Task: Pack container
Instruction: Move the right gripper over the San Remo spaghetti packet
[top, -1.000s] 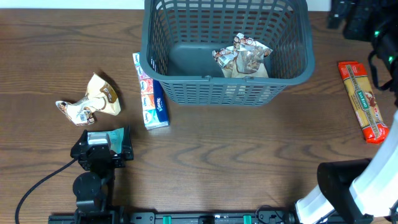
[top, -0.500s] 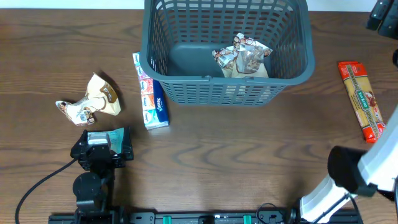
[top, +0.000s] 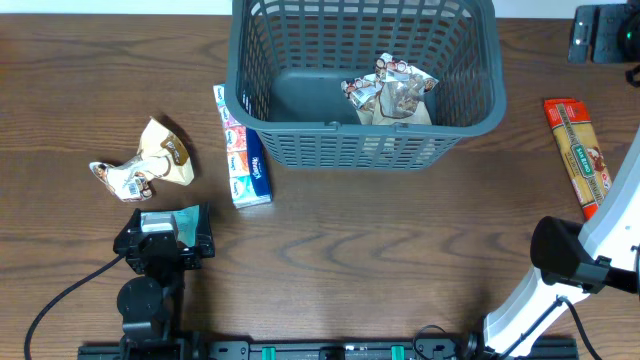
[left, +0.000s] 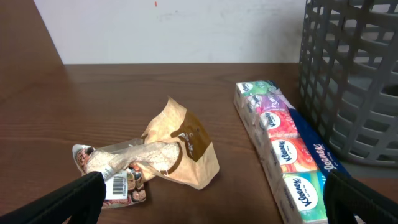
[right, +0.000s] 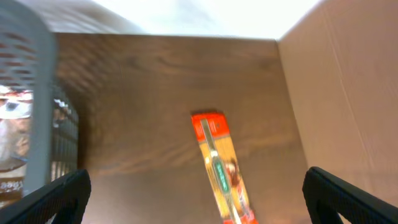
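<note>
Since a second ago our right arm (top: 565, 265) has swung outward, and its wrist now hangs at the far right corner, beyond the pasta packet (top: 582, 160). Nothing on the desk (top: 380, 250) has shifted. Its jaws stand wide apart and empty, with the pasta packet below them. Our left arm (top: 150, 270) sits at the near left edge, jaws also wide apart, facing a crumpled packet (left: 161, 155) and a tissue pack (left: 280, 155). The container (top: 365, 150) stands at the far middle of the desk. The tissue pack lies just beside its left wall, and one snack packet (top: 392, 92) lies inside.
</note>
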